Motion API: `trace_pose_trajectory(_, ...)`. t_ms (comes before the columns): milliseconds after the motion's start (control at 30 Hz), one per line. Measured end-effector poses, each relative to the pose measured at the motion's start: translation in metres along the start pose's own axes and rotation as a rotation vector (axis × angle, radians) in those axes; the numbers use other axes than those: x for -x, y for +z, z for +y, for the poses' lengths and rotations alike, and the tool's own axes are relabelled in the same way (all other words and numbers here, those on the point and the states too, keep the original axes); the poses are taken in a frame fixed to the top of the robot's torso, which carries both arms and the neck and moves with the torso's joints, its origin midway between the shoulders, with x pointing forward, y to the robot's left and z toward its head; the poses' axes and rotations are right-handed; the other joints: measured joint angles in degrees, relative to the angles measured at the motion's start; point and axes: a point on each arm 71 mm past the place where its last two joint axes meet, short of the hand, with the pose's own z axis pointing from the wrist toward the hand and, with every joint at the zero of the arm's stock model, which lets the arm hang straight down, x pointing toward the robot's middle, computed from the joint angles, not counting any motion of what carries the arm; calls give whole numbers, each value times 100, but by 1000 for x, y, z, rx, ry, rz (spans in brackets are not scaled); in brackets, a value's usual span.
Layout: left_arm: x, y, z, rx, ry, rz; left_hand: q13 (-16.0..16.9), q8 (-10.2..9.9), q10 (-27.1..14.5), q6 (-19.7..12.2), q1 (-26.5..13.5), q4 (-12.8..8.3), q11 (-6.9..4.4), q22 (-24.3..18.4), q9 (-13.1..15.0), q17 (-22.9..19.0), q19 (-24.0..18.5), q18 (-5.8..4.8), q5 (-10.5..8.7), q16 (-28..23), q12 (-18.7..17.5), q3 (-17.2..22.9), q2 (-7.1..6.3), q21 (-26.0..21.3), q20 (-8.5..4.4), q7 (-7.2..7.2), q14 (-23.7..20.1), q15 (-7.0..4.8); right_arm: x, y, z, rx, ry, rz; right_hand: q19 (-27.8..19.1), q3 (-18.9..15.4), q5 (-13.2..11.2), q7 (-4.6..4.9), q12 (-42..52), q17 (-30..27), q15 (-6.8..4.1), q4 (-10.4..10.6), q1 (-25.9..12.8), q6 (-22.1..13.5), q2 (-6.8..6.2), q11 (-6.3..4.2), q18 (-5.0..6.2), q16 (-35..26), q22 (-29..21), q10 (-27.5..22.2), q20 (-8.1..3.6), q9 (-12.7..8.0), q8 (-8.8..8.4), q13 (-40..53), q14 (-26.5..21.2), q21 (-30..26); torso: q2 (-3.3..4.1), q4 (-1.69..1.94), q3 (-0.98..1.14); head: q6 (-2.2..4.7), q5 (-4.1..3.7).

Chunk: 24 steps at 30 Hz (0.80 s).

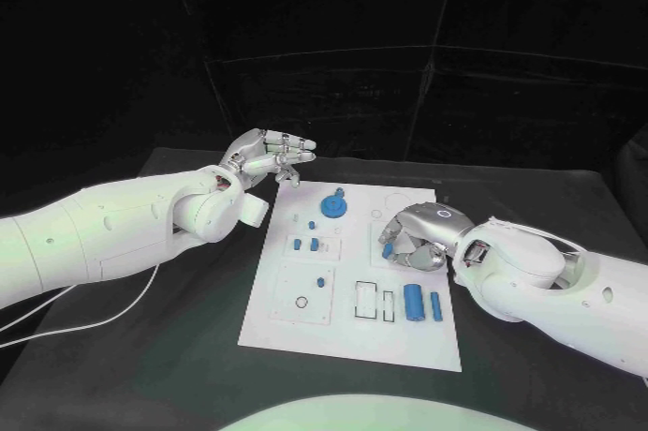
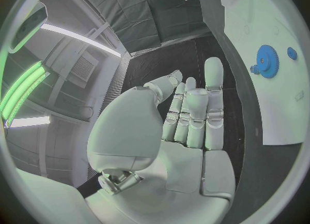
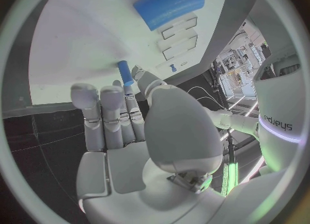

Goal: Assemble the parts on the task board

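The white task board lies in the middle of the black table. On it are a blue gear, two blue cylinders lying side by side, and several small blue pegs. My right hand is curled down over the board's right side and pinches a small blue peg at its fingertips, well above the board's surface. My left hand hovers above the board's far left corner, fingers stretched out, holding nothing. The left wrist view shows its bare palm and the gear beyond.
Empty outlined slots sit near the cylinders, and a ring-shaped recess is at the board's near left. A white cable trails over the table under my left arm. Black table surface surrounds the board.
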Motion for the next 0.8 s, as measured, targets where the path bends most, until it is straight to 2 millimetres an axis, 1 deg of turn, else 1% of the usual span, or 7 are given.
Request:
trace_pose_trajectory(67,0,0,0,0,0,0,0,0,0,0,0,0,0,0,0,0,0,0,0,0,0,0,0,0,0,0,0,0,-1,1,0,-4,-5,8,63,149,-36,10,36,37,-13,-4,43,72,43,-16,0,36,69,153,-21,0,0,-13,13,50,1,0,0,-2,1)
trace_pose_trajectory(133,0,0,0,1,0,1,0,0,0,0,0,0,0,0,0,0,0,0,0,0,0,0,0,0,0,0,0,0,-1,2,0,-6,-9,14,95,271,-70,8,38,96,-44,-7,43,135,43,-30,-1,104,141,295,-6,2,0,-25,44,95,1,0,0,-5,1)
trace_pose_trajectory(167,0,0,0,1,0,1,0,0,0,0,0,0,0,0,0,0,0,0,0,0,0,0,0,0,0,0,0,0,-2,2,0,-5,-11,17,135,356,-70,-11,38,154,-62,-5,43,169,43,-45,-1,157,200,389,-32,8,5,-26,62,136,1,0,0,-9,1)
trace_pose_trajectory(333,0,0,0,2,0,1,0,0,0,0,0,0,0,0,0,1,0,0,0,0,0,0,0,0,0,0,0,0,-2,4,2,1,-17,23,244,592,-101,-3,17,349,-81,-2,37,325,47,-88,0,339,426,680,-62,18,38,-25,81,273,1,0,3,-19,1)
trace_pose_trajectory(500,0,0,0,2,-1,2,0,0,0,0,0,0,0,-7,0,-9,0,0,0,0,0,0,0,0,0,0,0,0,-3,6,3,3,-20,25,275,714,-111,-7,-54,446,-94,20,-4,427,87,-130,0,434,537,849,-73,25,65,-28,94,332,-1,-1,3,-23,3)
trace_pose_trajectory(667,0,0,0,3,-1,2,0,0,0,0,0,0,0,-7,0,-9,0,0,0,0,20,0,0,0,0,0,0,0,-3,6,3,1,-24,22,295,761,-169,-31,-122,506,-102,40,-56,502,74,-124,0,484,591,937,-93,31,66,-28,102,358,-2,-3,2,-32,-5)
trace_pose_trajectory(800,0,0,0,3,-1,2,0,0,0,0,0,0,0,-7,0,-8,0,0,0,0,20,0,0,0,0,0,0,0,-2,6,3,-2,-26,13,318,813,-219,-47,-164,553,-123,63,-120,571,67,-148,-1,543,634,1003,-92,28,54,-27,81,399,-3,-3,2,-37,-9)
